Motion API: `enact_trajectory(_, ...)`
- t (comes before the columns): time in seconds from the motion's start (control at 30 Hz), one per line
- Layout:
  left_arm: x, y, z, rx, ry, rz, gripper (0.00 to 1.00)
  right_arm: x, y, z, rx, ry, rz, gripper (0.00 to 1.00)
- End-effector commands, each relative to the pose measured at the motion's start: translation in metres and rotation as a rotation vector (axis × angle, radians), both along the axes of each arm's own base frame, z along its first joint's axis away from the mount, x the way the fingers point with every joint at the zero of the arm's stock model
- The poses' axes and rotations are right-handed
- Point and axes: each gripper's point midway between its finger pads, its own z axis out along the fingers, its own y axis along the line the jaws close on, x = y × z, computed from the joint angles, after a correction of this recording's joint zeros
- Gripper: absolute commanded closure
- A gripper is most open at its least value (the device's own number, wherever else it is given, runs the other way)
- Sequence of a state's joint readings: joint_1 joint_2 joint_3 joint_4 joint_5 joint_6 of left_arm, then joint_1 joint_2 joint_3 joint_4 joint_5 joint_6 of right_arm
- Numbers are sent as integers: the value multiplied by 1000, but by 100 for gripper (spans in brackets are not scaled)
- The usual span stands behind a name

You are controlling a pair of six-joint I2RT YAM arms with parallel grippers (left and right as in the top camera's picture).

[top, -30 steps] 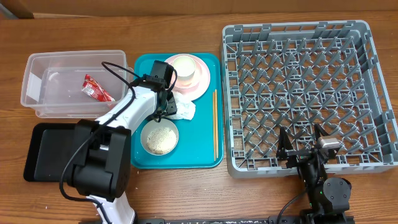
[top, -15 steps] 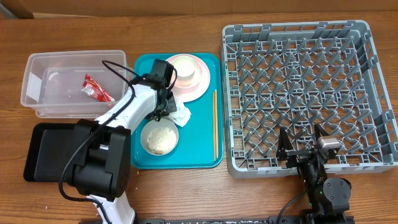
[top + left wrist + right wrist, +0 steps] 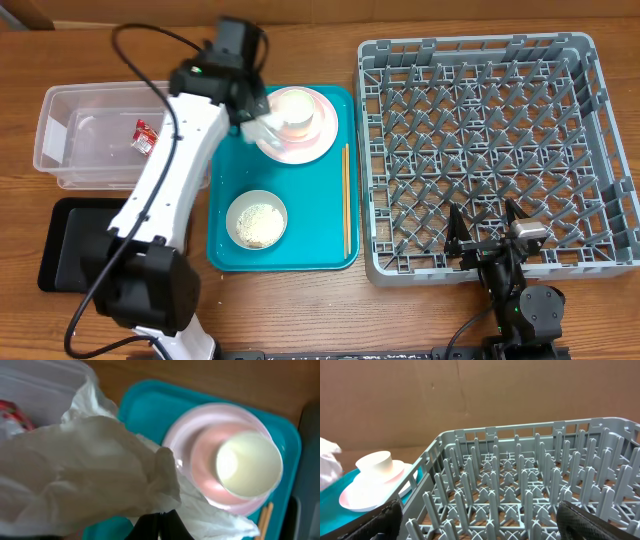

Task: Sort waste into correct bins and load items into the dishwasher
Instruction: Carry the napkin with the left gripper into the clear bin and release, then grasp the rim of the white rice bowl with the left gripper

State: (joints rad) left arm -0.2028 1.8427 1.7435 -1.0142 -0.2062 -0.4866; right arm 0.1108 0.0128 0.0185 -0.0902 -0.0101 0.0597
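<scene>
Pinching the napkin (image 3: 90, 475) tight in the left fingers (image 3: 172, 527), up over the far left corner of the teal tray (image 3: 310, 240), just beside the pink plate (image 3: 315, 145). Showing the chopsticks (image 3: 346, 200) flat on the tray's right side, long way running near to far. Resting with the right fingers (image 3: 580, 522) wide apart at the near edge of the rack (image 3: 480, 50).

- Overhead view: looks straight down from far off on the whole table (image 3: 300, 300), with the pink plate (image 3: 318, 140) left of the grey dish rack (image 3: 470, 45).
- Left wrist view: looks steeply down, very near, on the pink plate (image 3: 190, 425).
- Right wrist view: sits low, facing across the grey dish rack (image 3: 535, 427) with that same pink plate (image 3: 365, 497) off to the left.
</scene>
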Motion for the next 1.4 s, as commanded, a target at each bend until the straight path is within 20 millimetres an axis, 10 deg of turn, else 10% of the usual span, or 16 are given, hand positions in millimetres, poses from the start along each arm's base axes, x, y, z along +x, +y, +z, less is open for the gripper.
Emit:
enact_trajectory(0.0,1,50,13,81,-21,102,96,1,-3,-1,5,-5,-17,0)
enact_trajectory(0.3,-11,155,9,72,-10,355,96,1,-3,-1,5,-5,-17,0)
enact_trajectory(0.63,-26,192,-43,74,44,440,96,1,-3,-1,5,-5,-17,0)
enact_trajectory(0.87,-30,195,-76,75,41,449,89,1,-3,-1,5,-5,-17,0)
enact_trajectory(1.03,-21,194,-64,65,10,441,29,1,-3,-1,5,-5,-17,0)
enact_trajectory(1.37,-12,88,19,-397,31,60,39,1,-3,-1,5,-5,-17,0)
